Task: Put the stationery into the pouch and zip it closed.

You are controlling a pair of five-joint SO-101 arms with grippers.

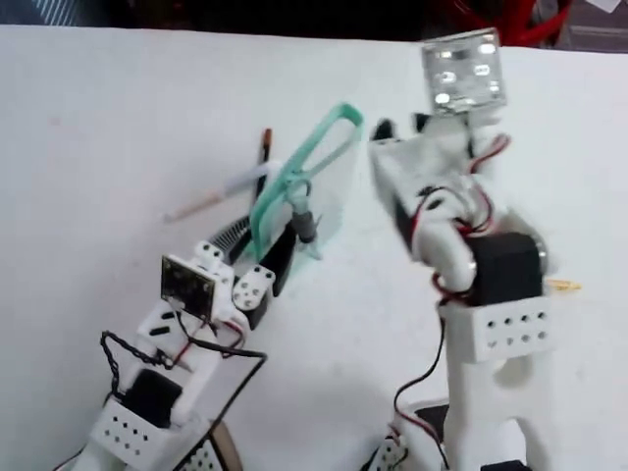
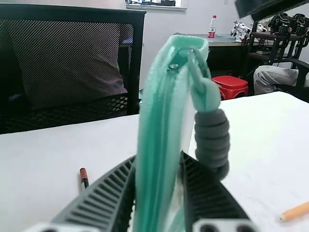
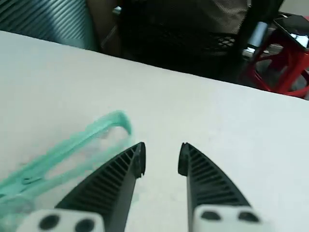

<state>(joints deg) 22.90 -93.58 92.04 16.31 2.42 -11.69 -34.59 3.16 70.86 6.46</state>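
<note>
The pouch [image 1: 306, 182] is clear plastic with a mint-green zip edge [image 2: 159, 145] and stands on edge, its mouth gaping. My left gripper [image 1: 263, 245] is shut on the zip edge near its lower end, the ribbed fingers [image 2: 108, 200] pressing both sides. A grey ribbed zip pull [image 2: 211, 137] hangs beside the zip. My right gripper [image 3: 161, 157] is open and holds nothing; it hovers just off the pouch's far end [image 3: 113, 121], near the top of the pouch [image 1: 383, 132]. A pen [image 1: 221, 196] and a dark pencil [image 1: 265, 147] lie on the table left of the pouch.
A yellow pencil [image 1: 561, 286] lies on the white table behind the right arm's base. A red-and-black pencil [image 2: 83, 178] and an orange pencil tip [image 2: 295, 211] lie on either side of the pouch. A black chair [image 2: 67, 63] stands beyond the table's far edge.
</note>
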